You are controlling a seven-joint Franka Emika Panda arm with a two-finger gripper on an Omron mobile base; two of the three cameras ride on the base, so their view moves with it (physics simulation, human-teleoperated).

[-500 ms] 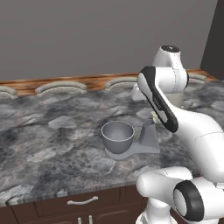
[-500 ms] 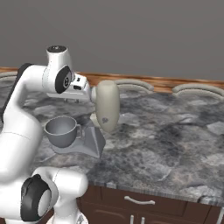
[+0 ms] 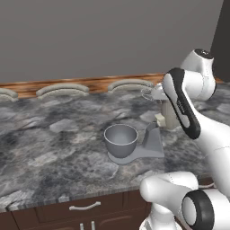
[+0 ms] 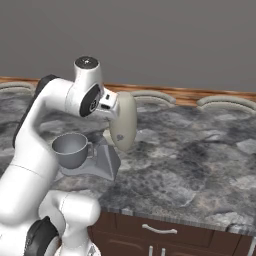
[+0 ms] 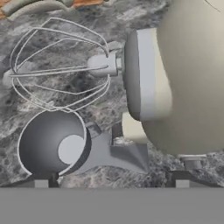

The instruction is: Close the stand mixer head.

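Hand and right base views show the stand mixer head (image 5: 188,83) raised over the bowl (image 5: 52,142); jaws' state unclear.

Colours, mixer & counter
Mixer head (image 4: 123,125) beige w/ grey collar; whisk (image 5: 57,70) silver wire; bowl (image 3: 120,139) & stand (image 3: 150,143) grey. Counter (image 4: 200,165) grey mottled stone, backsplash (image 3: 90,83) brown wood, cabinets (image 3: 67,211) dk brown.

Mixer head (image 4: 123,121) not moved vs before.
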